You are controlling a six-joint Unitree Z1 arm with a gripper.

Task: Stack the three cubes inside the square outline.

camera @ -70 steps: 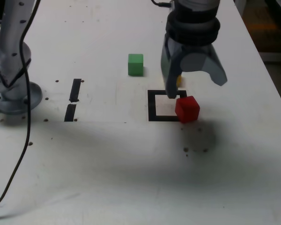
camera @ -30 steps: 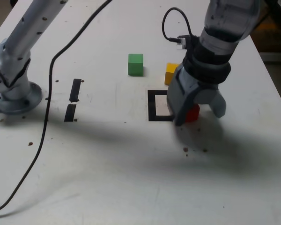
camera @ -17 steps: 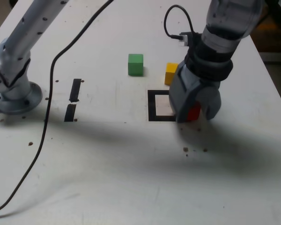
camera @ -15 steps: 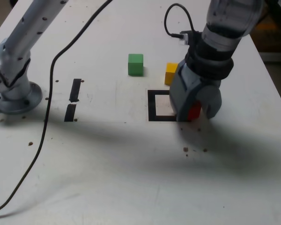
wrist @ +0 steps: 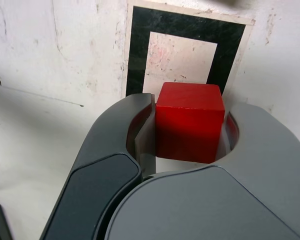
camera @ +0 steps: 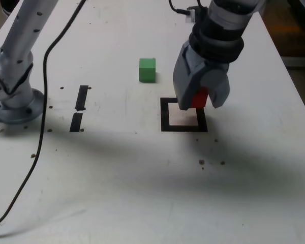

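My gripper (camera: 199,99) is shut on the red cube (camera: 199,97) and holds it lifted above the table, over the far right part of the square outline (camera: 166,117). In the wrist view the red cube (wrist: 189,121) sits clamped between the two grey fingers (wrist: 140,125), with the square outline (wrist: 138,55) of black tape on the table beyond it. The green cube (camera: 147,69) rests on the table to the exterior view's left of the gripper, outside the outline. The yellow cube is hidden behind the gripper.
Two short black tape strips (camera: 79,108) lie at the exterior view's left. The arm's grey base (camera: 10,96) stands at the far left edge, with a black cable (camera: 40,142) trailing across the table. The table's right edge (camera: 295,86) runs close to the gripper.
The jaws closed on the red cube beside the outline's right edge. The gripper then rose with it and shifted toward the outline, now covering the yellow cube.
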